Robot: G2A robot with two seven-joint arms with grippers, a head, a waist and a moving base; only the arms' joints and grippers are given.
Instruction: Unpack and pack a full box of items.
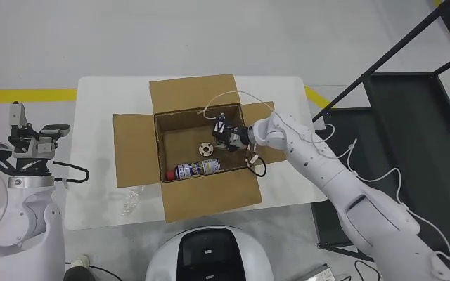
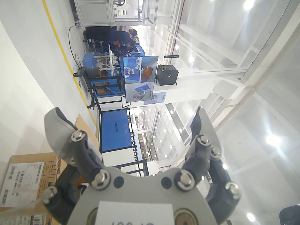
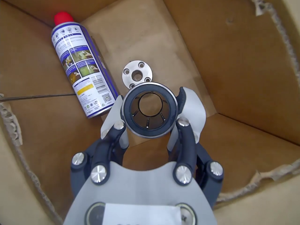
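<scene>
Right gripper (image 3: 150,99): clamped on a metal bearing sleeve (image 3: 152,124), inside the open cardboard box (image 1: 133,151).
On the box floor I log one spray can (image 3: 82,71) lying on its side, with a flange disc (image 3: 137,74) just beside it, under the held sleeve. Left gripper (image 2: 127,118): fingers spread, holding nothing, off the table's (image 1: 98,105) left edge.

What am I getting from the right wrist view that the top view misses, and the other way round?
Wrist view adds: the metal sleeve is hollow, pinched on both sides by the right gripper. Top view adds: the whole box, flaps open, on the white table, and the left gripper off beside the table. Shared: spray can lying flat on the box floor, holed disc beside it.
</scene>
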